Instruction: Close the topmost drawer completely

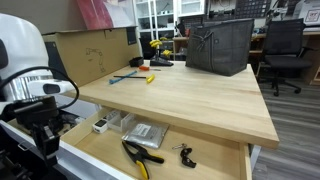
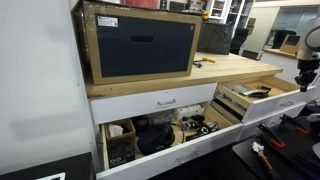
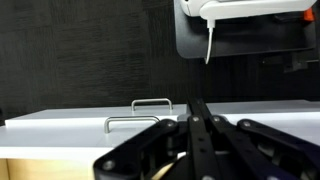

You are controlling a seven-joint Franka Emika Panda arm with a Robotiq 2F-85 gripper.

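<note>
The topmost drawer (image 1: 100, 158) stands pulled out under the wooden desk top in both exterior views; it shows a white front (image 2: 275, 104) and a pale floor. Yellow-handled pliers (image 1: 140, 156) and small items lie inside it. My gripper (image 1: 43, 132) hangs at the drawer's outer front corner, and it shows at the right edge of an exterior view (image 2: 305, 74). In the wrist view the black fingers (image 3: 196, 110) lie together, shut and empty, close over the white front panel (image 3: 70, 128). Two silver bow handles (image 3: 150, 102) show just left of the fingertips.
On the desk top stand a black bin (image 1: 220, 45), a cardboard box (image 1: 95, 50) and some small tools (image 1: 150, 76). A lower drawer (image 2: 160, 135) full of dark clutter stands open on another side. An office chair (image 1: 285, 45) stands behind the desk.
</note>
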